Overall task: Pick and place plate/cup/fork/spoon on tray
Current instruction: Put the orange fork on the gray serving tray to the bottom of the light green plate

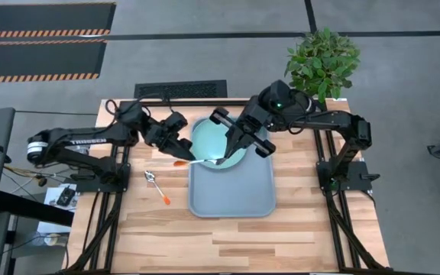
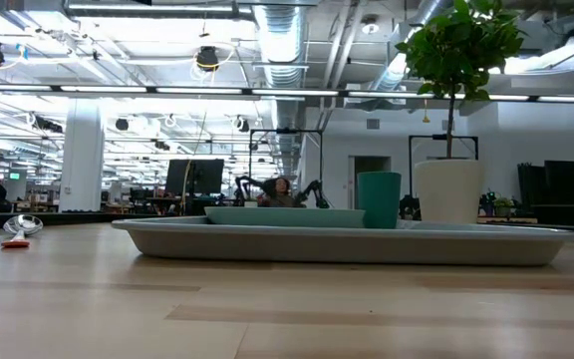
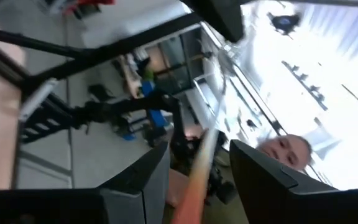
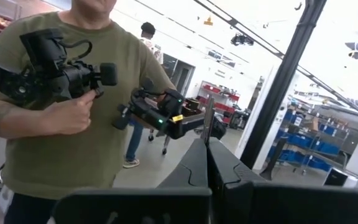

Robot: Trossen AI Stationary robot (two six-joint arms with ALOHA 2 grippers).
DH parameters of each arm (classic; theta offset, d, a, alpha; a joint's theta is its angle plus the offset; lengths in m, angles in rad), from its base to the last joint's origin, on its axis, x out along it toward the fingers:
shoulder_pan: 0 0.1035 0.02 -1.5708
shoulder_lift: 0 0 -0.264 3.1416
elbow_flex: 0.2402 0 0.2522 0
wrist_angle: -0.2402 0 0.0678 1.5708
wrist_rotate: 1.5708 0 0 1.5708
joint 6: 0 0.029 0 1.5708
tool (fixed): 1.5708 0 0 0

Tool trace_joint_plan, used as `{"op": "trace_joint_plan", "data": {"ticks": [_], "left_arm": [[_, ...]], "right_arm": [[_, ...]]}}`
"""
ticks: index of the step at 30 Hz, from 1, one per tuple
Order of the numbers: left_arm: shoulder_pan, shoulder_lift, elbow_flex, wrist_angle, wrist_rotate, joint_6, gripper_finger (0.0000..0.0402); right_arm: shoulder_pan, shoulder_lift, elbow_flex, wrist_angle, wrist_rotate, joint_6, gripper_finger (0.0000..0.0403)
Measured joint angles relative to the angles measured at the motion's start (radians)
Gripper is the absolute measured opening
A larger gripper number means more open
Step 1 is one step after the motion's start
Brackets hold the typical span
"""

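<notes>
The fork (image 1: 201, 162) hangs level above the plate's left rim, orange handle toward the table's left. My right gripper (image 1: 228, 153) is shut on its metal end. My left gripper (image 1: 180, 147) is open, its fingers standing on either side of the orange handle (image 3: 192, 186) with gaps showing. The pale green plate (image 1: 214, 141) lies in the far part of the blue-grey tray (image 1: 231, 200). The dark green cup (image 2: 378, 199) stands on the tray behind the plate; the right arm hides it from above. The spoon (image 1: 154, 183) lies flat on the table left of the tray. My right gripper pinches the fork's silver metal end (image 4: 209, 127) between its two shut fingers (image 4: 197, 165), reaching in from the table's right side. The thin metal sticks out past the fingertips. The fork is lifted clear of plate and table and lies about level.
A potted plant (image 1: 323, 61) stands at the table's far right corner. A person holding a hand-held device (image 4: 73, 93) stands beyond the table. Bare wood lies near the table's front edge (image 1: 228, 244).
</notes>
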Motion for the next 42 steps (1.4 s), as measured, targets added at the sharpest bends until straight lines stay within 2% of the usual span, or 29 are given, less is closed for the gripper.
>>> {"op": "trace_joint_plan", "data": {"ticks": [4, 8, 16, 18, 31, 42], "left_arm": [[-0.018, 0.022, 0.0, 0.12, 0.014, -0.054, 0.0154], [-0.018, 0.021, 0.0, 0.151, 0.007, -0.061, 0.0135], [-0.018, 0.021, 0.0, 0.147, 0.009, -0.018, 0.0019], [-0.018, 0.021, 0.0, 0.152, 0.01, -0.012, 0.0008], [-0.019, 0.021, 0.0, 0.166, -0.004, -0.049, 0.0022], [-0.019, 0.021, 0.0, 0.166, 0.012, -0.049, 0.0125]], "right_arm": [[-0.014, 0.0, 0.0, -0.002, -0.001, 0.0, 0.0001], [-0.019, 0.0, 0.0, -0.002, 0.0, -0.013, 0.0001], [-0.019, 0.0, 0.0, -0.005, 0.0, -0.023, 0.0001], [-0.02, 0.0, 0.0, -0.005, -0.001, -0.025, 0.0001], [-0.056, 0.0, 0.001, -0.071, -0.001, -0.067, 0.0001], [-0.072, 0.014, 0.0, -0.091, 0.006, -0.067, 0.0001]]}}
